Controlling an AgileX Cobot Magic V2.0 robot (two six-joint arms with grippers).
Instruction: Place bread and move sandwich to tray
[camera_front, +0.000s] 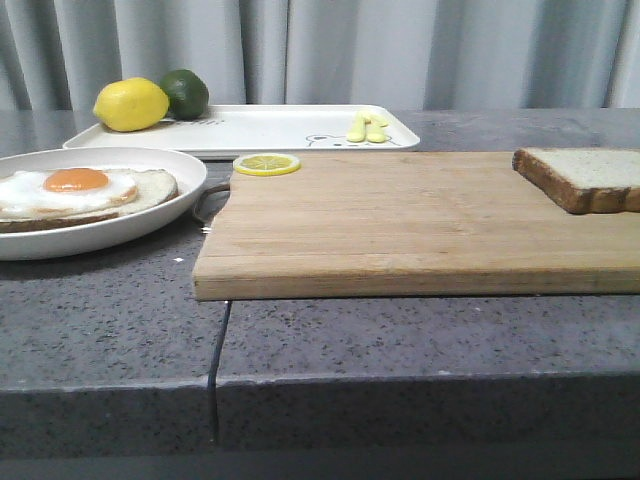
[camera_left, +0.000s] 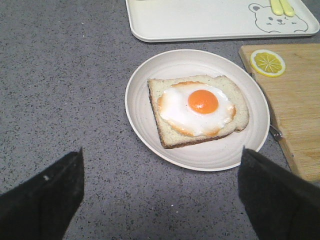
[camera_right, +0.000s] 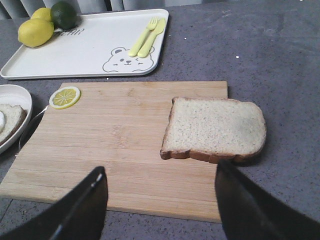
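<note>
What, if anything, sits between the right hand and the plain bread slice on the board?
Nothing visible. The right hand is open with only bare wooden board between it and the bread. The lemon slice lies off at the board's far corner.

From my left wrist camera I see the left gripper (camera_left: 160, 192), its two dark fingers (camera_left: 42, 200) spread wide and holding nothing, above the speckled grey stone counter (camera_left: 65, 90). Between them, further off, sits the shallow round white plate (camera_left: 145, 135) carrying a brown-crusted bread slice topped with a fried egg (camera_left: 197, 107). Beyond the plate lies the flat white rectangular tray (camera_left: 200, 20) with a cartoon bear drawing (camera_left: 275, 20). Beside the plate, the wooden cutting board (camera_left: 300, 125) bears a yellow lemon slice (camera_left: 267, 62).
</note>
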